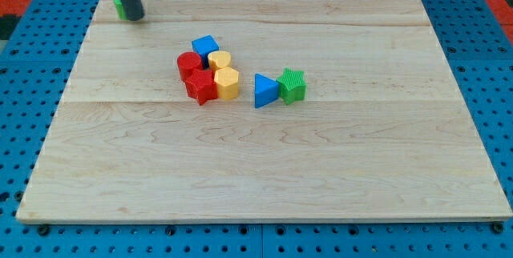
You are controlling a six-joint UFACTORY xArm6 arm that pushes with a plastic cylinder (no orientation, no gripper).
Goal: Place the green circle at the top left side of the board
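The green circle sits at the board's top left corner, mostly hidden behind my rod; only a green sliver shows at the rod's left. My tip rests on the board right against that block, on its right side. The wooden board fills most of the view.
A cluster sits left of centre: a blue cube, a red cylinder, a red star, a yellow heart and a yellow hexagon. A blue triangle touches a green star to their right.
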